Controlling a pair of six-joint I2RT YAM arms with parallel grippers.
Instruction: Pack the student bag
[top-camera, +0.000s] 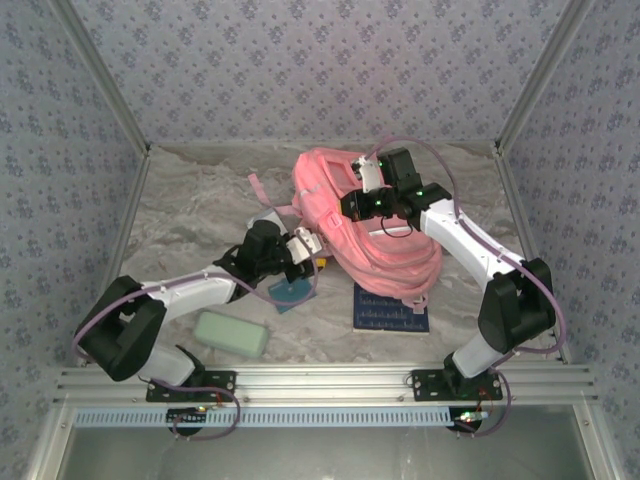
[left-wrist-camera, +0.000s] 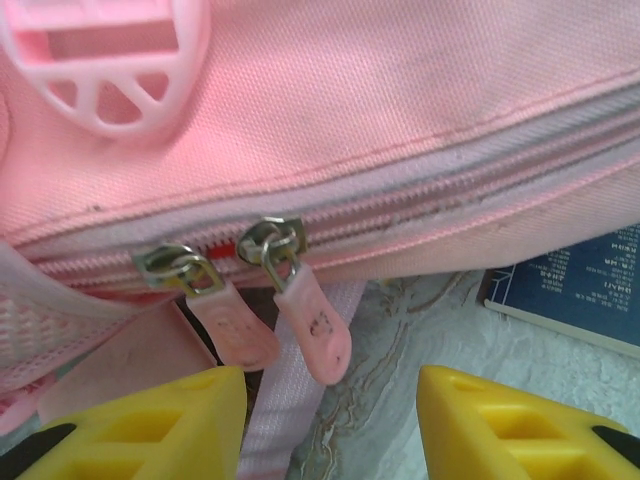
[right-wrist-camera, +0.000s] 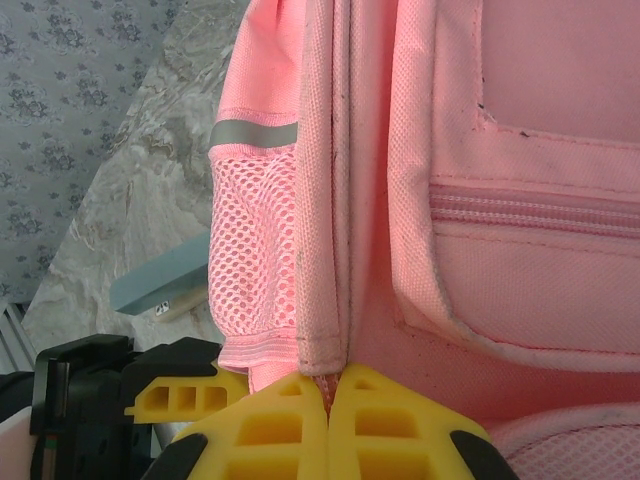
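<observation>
The student bag (top-camera: 325, 185), a big soft pink backpack, lies on the marble table at centre back. My left gripper (left-wrist-camera: 330, 425) is open at the bag's near left side, its yellow fingers (left-wrist-camera: 150, 425) standing apart just short of two pink zipper pulls (left-wrist-camera: 315, 330) that hang side by side from the closed zipper. Nothing sits between those fingers. My right gripper (right-wrist-camera: 330, 400) is shut on a seam fold of the bag (right-wrist-camera: 520, 130), beside its mesh side pocket (right-wrist-camera: 255, 250). From above, the right gripper (top-camera: 352, 205) rests on top of the bag.
A pale green case (top-camera: 231, 333) lies at the near left. A dark blue book (top-camera: 390, 308) lies under the bag's near edge, and a teal flat item (top-camera: 288, 293) lies below the left gripper. Patterned walls enclose the table.
</observation>
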